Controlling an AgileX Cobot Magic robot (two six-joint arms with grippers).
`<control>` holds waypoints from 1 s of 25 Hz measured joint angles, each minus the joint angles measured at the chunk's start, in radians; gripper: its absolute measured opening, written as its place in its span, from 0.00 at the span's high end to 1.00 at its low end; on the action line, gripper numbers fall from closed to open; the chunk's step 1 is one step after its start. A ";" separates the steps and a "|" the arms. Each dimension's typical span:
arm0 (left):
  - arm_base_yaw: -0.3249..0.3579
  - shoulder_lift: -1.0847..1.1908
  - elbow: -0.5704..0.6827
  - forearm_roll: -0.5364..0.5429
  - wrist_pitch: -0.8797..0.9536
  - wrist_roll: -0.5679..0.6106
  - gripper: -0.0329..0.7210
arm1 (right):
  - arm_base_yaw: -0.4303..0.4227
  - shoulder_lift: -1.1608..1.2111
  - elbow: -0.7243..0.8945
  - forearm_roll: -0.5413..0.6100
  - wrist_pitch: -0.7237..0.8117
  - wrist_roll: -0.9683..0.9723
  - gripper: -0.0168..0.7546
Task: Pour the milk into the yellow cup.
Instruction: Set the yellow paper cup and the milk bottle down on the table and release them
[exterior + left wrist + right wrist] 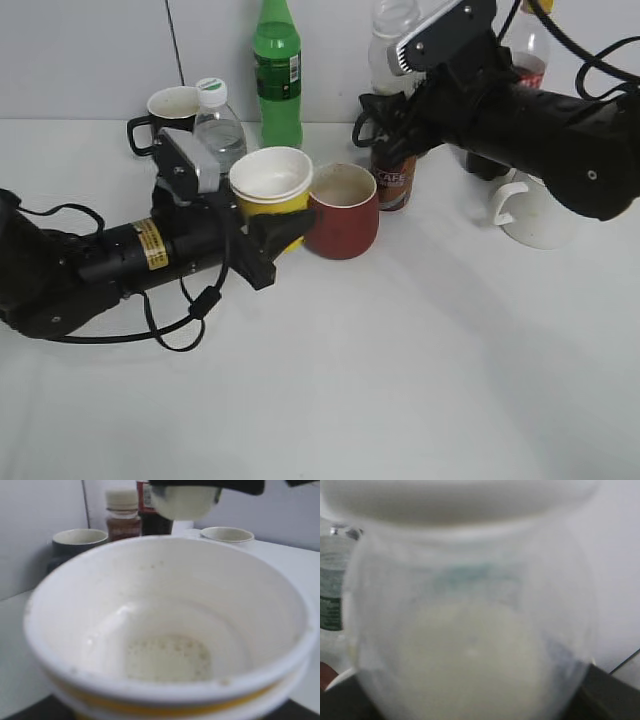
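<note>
My left gripper (268, 240) is shut on the yellow cup (271, 185) and holds it beside the red-brown mug. The cup fills the left wrist view (165, 630), with a shallow pool of foamy cream liquid (167, 657) at the bottom. My right gripper (388, 112) is shut on the milk bottle (390, 55) and holds it raised behind and to the right of the cup. The bottle shows at the top of the left wrist view (185, 500). It fills the right wrist view (470, 645), with creamy liquid inside. No stream is visible.
The red-brown mug (343, 212) touches the yellow cup's right side. The brown coffee bottle (395, 182) stands under my right gripper. A green bottle (277, 75), a water bottle (219, 125) and a dark mug (168, 108) stand at the back. A white mug (535, 215) is at the right.
</note>
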 joint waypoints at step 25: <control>0.152 0.048 0.087 -0.106 0.053 0.054 0.46 | -0.164 0.244 0.299 -0.012 -0.470 0.294 0.39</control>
